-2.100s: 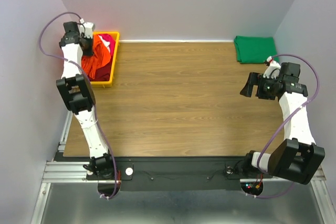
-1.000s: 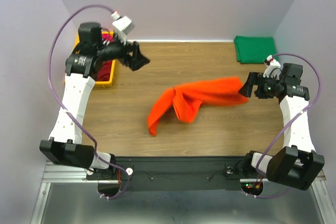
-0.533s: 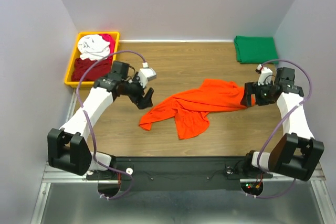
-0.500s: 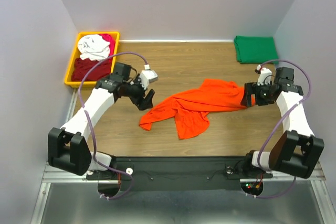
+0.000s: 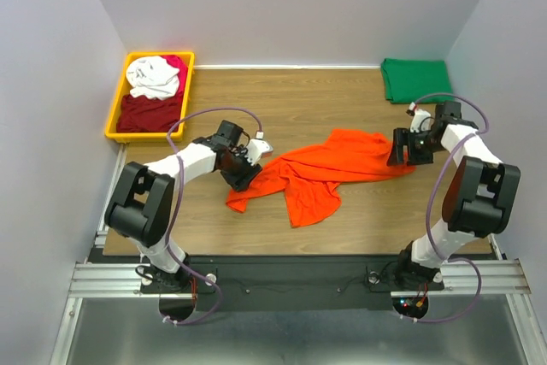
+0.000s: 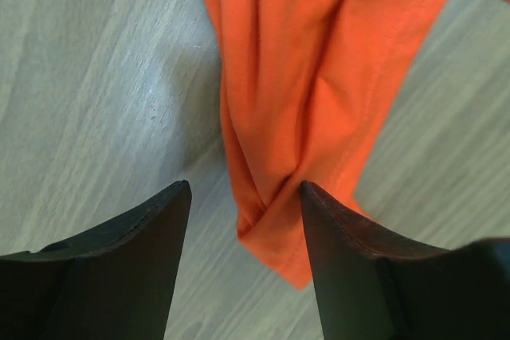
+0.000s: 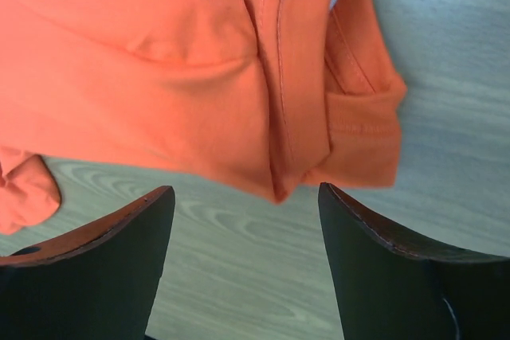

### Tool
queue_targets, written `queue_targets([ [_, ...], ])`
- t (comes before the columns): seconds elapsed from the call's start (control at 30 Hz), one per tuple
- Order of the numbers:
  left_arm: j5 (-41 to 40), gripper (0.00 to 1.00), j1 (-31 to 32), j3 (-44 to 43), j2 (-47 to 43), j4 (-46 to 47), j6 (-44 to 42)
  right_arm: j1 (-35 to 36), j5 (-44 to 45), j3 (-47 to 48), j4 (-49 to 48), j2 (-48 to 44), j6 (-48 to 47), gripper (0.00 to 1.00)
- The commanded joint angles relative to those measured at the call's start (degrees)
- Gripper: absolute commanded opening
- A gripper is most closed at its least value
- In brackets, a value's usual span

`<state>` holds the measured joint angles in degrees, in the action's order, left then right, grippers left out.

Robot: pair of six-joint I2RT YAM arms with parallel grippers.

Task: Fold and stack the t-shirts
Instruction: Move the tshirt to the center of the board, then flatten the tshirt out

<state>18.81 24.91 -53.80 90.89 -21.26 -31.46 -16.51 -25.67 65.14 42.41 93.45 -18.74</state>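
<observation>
Item 1: orange t-shirt (image 5: 320,168), crumpled, stretched left to right across the near-middle of the surface (image 5: 282,100).

Item 2: my left claw (image 6: 243,197), fingers apart, straddling the shirt's left tip without clamping it.

Item 3: my right claw (image 7: 245,194), fingers apart, poised over the shirt's stitched right end, gripping nothing.

Item 4: yellow bin (image 5: 114,117), far left corner. I count three things in it:
- dark red t-shirt (image 5: 147,112), filling the near half
- white t-shirt (image 5: 154,77), bunched at the far end
- magenta t-shirt (image 5: 176,64), peeking out at the far right corner

Item 5: green t-shirt (image 5: 415,79), folded flat, lying directly on the surface at the far right corner.
</observation>
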Motion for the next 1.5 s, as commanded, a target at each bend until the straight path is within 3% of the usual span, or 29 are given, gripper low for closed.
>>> queue_targets([
  [0.0, -2.7, 0.57, 0.2, -0.1, 2.3, 2.3, -0.3, 1.8, 1.1, 1.6, -4.5, 2.1, 1.7, 0.78],
  [0.07, -2.6, 0.51, 0.2, -0.3, 4.0, 2.2, -0.7, 2.6, 2.0, 1.0, -6.2, 3.5, 2.5, 0.76],
  [0.17, -4.8, 0.35, 0.1, -1.0, 6.7, 2.2, -1.4, 3.1, 2.7, 0.7, -7.3, 4.7, 3.2, 0.7],
  [0.23, -7.1, 0.17, -0.9, -2.0, 8.6, 2.6, -2.3, 3.2, 2.6, 0.6, -7.3, 4.9, 3.3, 0.65],
  [0.3, -9.3, 0.0, -2.2, -4.9, 9.6, 2.5, -2.9, 3.2, 2.5, -0.4, -7.2, 3.9, 3.3, 0.54],
  [0.33, -9.8, 0.0, -4.1, -7.6, 10.6, 2.4, -3.3, 3.2, 1.7, -0.8, -6.9, 3.3, 3.3, 0.45],
  [0.43, -9.8, 0.0, -6.8, -12.6, 12.0, 1.0, -4.0, 3.5, -0.9, -2.7, -6.1, -0.3, 3.2, 0.35],
  [0.5, -9.6, 0.0, -9.6, -17.7, 13.8, -0.2, -3.9, 3.8, -4.0, -3.2, -4.5, -3.0, 3.1, 0.2],
  [0.57, -8.4, 0.11, -11.2, -21.3, 14.8, -1.6, -3.5, 3.9, -6.0, -3.0, -3.4, -4.4, 3.8, 0.05],
  [0.6, -4.1, 0.31, -13.0, -24.7, 14.8, -4.1, -3.1, 3.9, -6.3, -2.9, -3.2, -4.8, 4.1, 0.01],
  [0.7, 5.6, 0.61, -13.7, -25.1, 7.8, -5.8, -3.2, 3.9, -7.2, -2.4, -2.8, -7.3, 4.7, 0.01],
  [0.8, 9.8, 0.63, -11.6, -19.0, 1.4, -5.3, -4.7, 3.9, -7.6, -2.3, -2.8, -8.6, 5.2, 0.01],
  [0.97, 11.0, 0.63, -1.6, -7.1, -9.2, -6.3, -6.9, 3.9, -5.1, -2.9, -2.7, -9.3, 4.0, 0.04],
  [1.03, 10.6, 0.63, 1.6, -4.2, -10.6, -6.1, -6.1, 3.9, -4.2, -3.4, -2.6, -8.7, 3.7, 0.13],
  [1.17, 8.5, 0.65, 9.8, 2.3, -11.4, -4.1, -3.3, 3.9, -3.9, -3.4, -2.6, -7.1, 3.7, 0.49],
  [1.2, 7.1, 0.66, 12.3, 3.0, -11.2, -3.2, -3.0, 4.0, -3.9, -3.4, -2.6, -6.9, 3.7, 0.52],
  [1.47, 0.0, 0.67, 20.2, 6.2, -5.3, 0.7, -2.1, 5.7, -1.2, -4.9, -4.0, -2.0, 2.8, 0.53],
])
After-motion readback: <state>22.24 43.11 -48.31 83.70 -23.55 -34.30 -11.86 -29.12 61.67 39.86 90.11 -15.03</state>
